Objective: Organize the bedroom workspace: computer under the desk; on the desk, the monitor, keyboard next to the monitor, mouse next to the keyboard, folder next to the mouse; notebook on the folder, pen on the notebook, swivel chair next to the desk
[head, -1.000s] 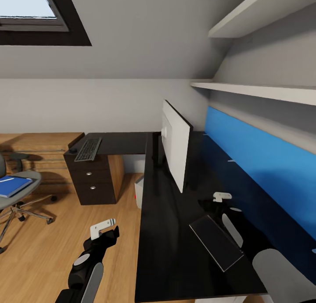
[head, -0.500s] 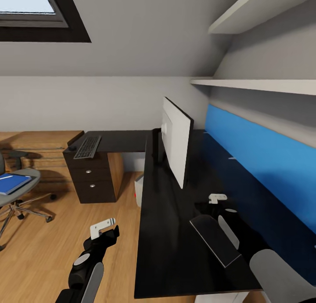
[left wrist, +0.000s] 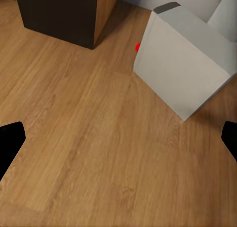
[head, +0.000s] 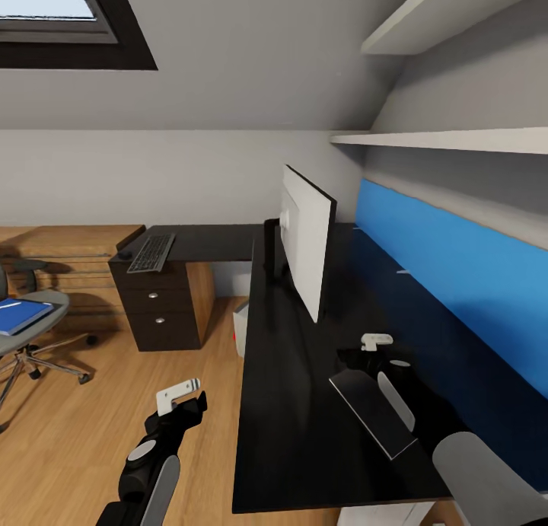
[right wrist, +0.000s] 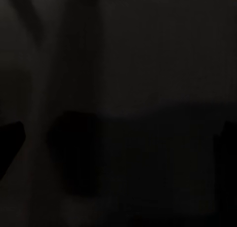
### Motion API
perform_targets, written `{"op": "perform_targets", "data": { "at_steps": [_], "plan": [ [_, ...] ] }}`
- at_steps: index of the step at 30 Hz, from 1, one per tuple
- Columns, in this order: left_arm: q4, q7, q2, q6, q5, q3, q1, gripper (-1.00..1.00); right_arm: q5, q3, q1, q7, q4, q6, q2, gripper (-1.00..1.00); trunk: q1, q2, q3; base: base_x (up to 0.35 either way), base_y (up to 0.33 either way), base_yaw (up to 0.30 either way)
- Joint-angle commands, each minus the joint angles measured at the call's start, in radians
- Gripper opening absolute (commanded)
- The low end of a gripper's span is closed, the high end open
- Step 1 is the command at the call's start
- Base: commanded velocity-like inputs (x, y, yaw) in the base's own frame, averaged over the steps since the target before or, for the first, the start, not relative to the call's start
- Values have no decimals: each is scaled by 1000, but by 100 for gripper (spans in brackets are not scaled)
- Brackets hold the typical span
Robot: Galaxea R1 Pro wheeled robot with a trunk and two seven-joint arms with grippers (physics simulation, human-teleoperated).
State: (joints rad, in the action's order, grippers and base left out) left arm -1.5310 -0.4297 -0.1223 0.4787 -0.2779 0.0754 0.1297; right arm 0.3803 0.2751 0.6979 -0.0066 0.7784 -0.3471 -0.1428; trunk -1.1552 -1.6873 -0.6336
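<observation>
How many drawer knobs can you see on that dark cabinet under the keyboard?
2 round silver knobs show on the dark wooden drawer cabinet in the head view: one on the middle drawer, one on the drawer below. The top drawer's front is too shadowed to tell whether it has one.

A skylight [head: 53, 16] sits at 11 o'clock, white shelves [head: 449, 139] at 2 o'clock above a blue panel [head: 464, 275], wooden floor [head: 84, 427] at 7 o'clock.

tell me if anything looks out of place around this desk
The keyboard sits on the desk's far side wing above the drawers, away from the monitor. A blue folder lies on the swivel chair seat rather than the desk.
</observation>
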Motion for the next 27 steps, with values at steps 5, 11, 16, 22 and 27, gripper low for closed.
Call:
{"op": "perform_targets", "data": {
  "at_steps": [5, 11, 16, 22, 27],
  "plan": [
    [5, -7, 4, 4, -11, 0, 1, 100, 11, 2, 0, -3, -25, -23, -1, 100, 0, 0, -1, 0, 0, 0],
    [10, -6, 6, 4, -8, -3, 1, 100, 11, 2, 0, -4, -25, -55, -1, 100, 0, 0, -1, -137, 0, 0],
    [11, -6, 6, 3, -8, -2, 1, 100, 11, 3, 0, -4, -25, -78, -1, 100, 0, 0, -1, -102, 0, 0],
    [11, -6, 6, 3, -7, -2, 1, 100, 11, 3, 0, -4, -25, -79, -1, 100, 0, 0, -1, -244, 0, 0],
    [11, -7, 6, 3, -7, -2, 1, 100, 11, 3, 0, -4, -24, -79, -1, 100, 0, 0, -1, -267, 0, 0]
  ]
}}
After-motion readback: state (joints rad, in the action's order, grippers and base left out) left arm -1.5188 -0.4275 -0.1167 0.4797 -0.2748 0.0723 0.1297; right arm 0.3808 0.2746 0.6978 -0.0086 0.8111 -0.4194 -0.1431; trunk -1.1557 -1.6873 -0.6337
